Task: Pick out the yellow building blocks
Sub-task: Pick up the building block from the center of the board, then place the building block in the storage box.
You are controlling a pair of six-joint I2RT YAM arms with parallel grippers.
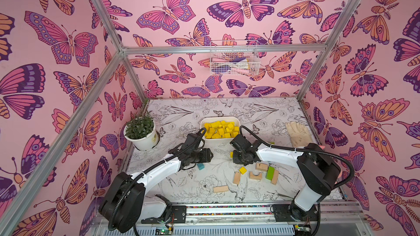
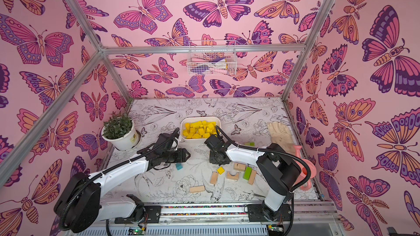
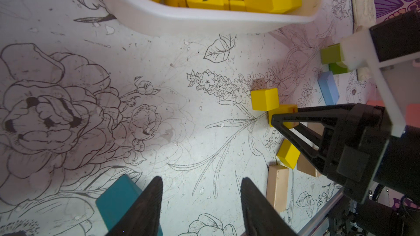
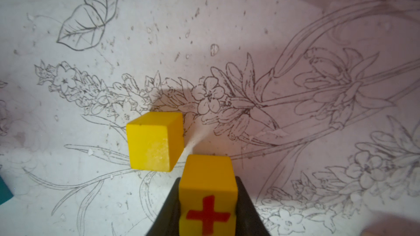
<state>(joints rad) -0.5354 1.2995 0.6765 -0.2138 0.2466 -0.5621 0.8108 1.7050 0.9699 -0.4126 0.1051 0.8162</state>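
Many yellow building blocks fill the white tray at mid-table. In front of the tray, my right gripper is shut on a yellow cube with a red cross, low over the table. A plain yellow cube stands just beside it, apart from the fingers. Both cubes show in the left wrist view: the plain one and the held one. A third yellow block lies among the tan blocks. My left gripper hangs open and empty, with a teal block beside one finger.
Tan blocks and a green block lie front right, with another tan bar nearer the front. A potted plant stands at the left and a glove lies at the right. A pink watering can is behind the right arm.
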